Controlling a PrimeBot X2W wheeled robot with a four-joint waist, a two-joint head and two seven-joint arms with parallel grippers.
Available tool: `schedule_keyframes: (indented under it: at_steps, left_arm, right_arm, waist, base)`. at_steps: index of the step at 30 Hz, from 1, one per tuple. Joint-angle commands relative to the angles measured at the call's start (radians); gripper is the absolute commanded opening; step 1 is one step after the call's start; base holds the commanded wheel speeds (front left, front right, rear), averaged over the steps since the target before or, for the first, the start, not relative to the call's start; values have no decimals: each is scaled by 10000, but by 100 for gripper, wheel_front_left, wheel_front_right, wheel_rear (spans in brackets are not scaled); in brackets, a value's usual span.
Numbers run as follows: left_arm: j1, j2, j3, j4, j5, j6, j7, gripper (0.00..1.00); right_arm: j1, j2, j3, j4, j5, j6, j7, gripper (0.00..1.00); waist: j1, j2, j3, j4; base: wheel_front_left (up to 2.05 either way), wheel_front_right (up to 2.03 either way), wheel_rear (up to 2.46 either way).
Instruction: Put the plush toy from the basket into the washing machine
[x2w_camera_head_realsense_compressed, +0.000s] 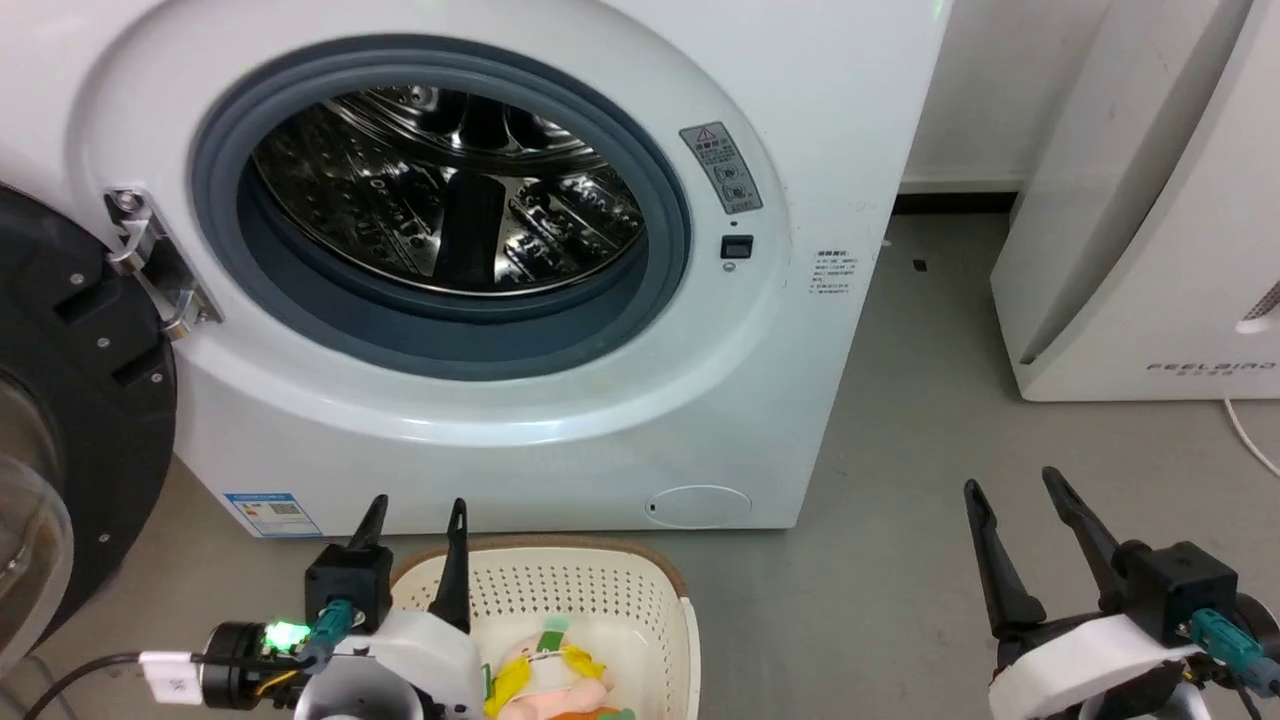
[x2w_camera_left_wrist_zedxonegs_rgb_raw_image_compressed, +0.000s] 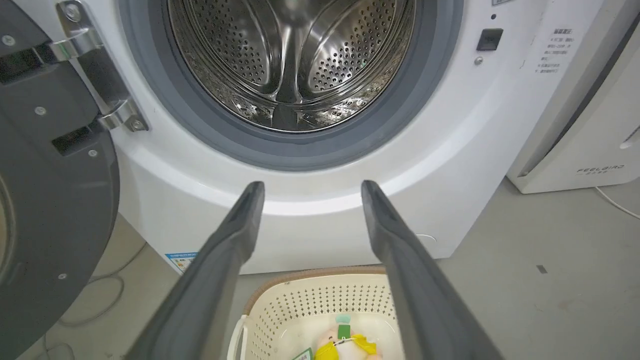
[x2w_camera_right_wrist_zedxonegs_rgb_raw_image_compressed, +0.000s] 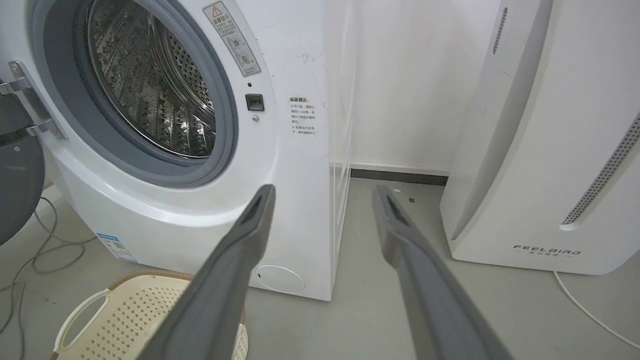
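- the left gripper stands wide open with nothing between its two long dark fingers. the right gripper is also spread and empty, well off to the right.
- the small soft plush toy, with a peach-pink head, yellow top and green tag, lies on the bottom of the cream-white perforated plastic basket, toward its near side. the basket sits just in front of the large white front-loading washing machine, whose dark round door hangs open at the left.
- relative to the left gripper, the toy is lower, nearer than the fingertips and a little to the right. in the left wrist view it sits at the bottom edge between the fingers, which point over the basket's far rim at the washer.
- the step in hand looks like the reach: tip the fingers down, draw them back over the toy and keep the jaws wide. stay inside the brown rim, straddle the soft body rather than the tag, then close gently.
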Motion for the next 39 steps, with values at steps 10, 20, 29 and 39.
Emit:
schedule_keyframes:
  at_steps: [10, 20, 29, 39]
  left_arm:
    - [-1209, 112, -353, 1865, 39, -88, -267, 100]
    - [-2292, 486, -776, 3364, 185, -158, 89, 100]
    - [-3162, 1021, -1420, 4353, 550, -301, 734, 100]
    - [-4199, 1453, -2163, 5396, 901, -561, 1654, 100]
  right_arm:
    - [-550, -1, -8, -121, 372, -3, -290, 100]
    - [-995, -2, 89, -255, 712, -4, -499, 100]
    - [-1420, -2, 108, -397, 1160, -4, -686, 100]
    - [-1891, -2, 177, -558, 1597, -5, -895, 100]
  waist:
    - [0, 0, 863, -325]
    - [0, 0, 2037, -734]
    - [0, 0, 3192, -1130]
    - [0, 0, 4412, -1403]
  base:
    - [0, 0, 0]
    - [0, 0, 0]
    - [0, 0, 0]
    - [0, 0, 0]
